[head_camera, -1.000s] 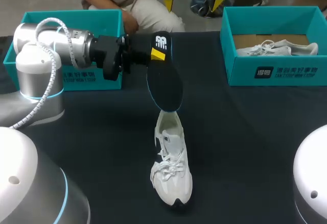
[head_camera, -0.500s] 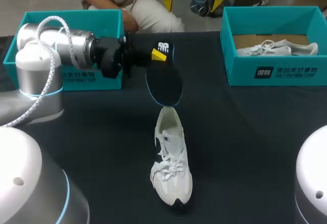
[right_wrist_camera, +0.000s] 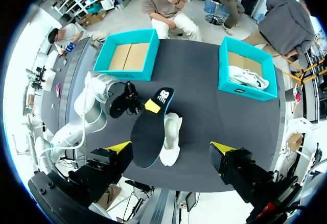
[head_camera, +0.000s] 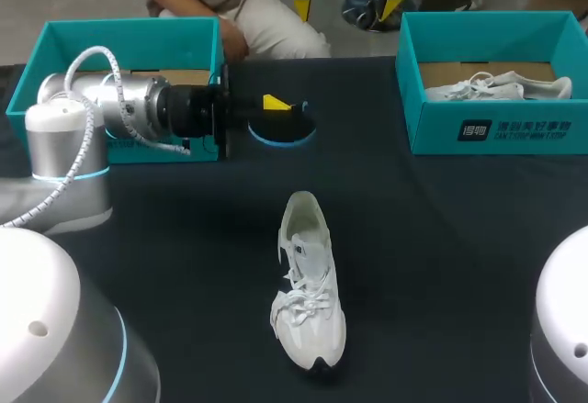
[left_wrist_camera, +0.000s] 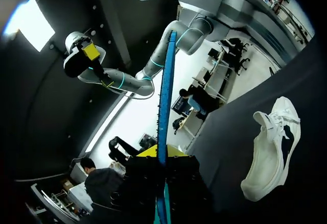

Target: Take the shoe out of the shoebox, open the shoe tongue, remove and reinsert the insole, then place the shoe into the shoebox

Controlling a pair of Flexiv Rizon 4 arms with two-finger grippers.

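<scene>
Shoe (head_camera: 308,297) first: where does it lie?

— Out on the dark desk (head_camera: 441,238), resting on its sole. The toe points to 6 o'clock, toward the robot, and the heel opening to 12. The laces look loose across the middle.

And the insole (head_camera: 282,128)?

— Out of the shoe and up off the desk, at the shoe's 12 o'clock and well apart from it. The left arm (head_camera: 138,105) comes in from 9 o'clock, and the left jaws pinch the insole from both sides.

Right jaws?

— Spread wide with nothing between them, hanging high over the desk.

How will the insole handle?

— Light, thin and floppy, I judge. Held at one end, the free end will likely sag or buckle, so feed that end into the heel opening first, at a low angle.

And the shoe?

— Light too, with a soft upper that caves in and a firmer sole and heel. I would take it at the heel collar or across the sides of the sole, not by the laces. It may skid when the insole pushes in, so the right jaws should steady it.

Which box?

— The box (head_camera: 496,22) at 2 o'clock already holds another shoe (head_camera: 496,86). The teal box (head_camera: 129,27) at 10 o'clock seems the likelier home.
</scene>
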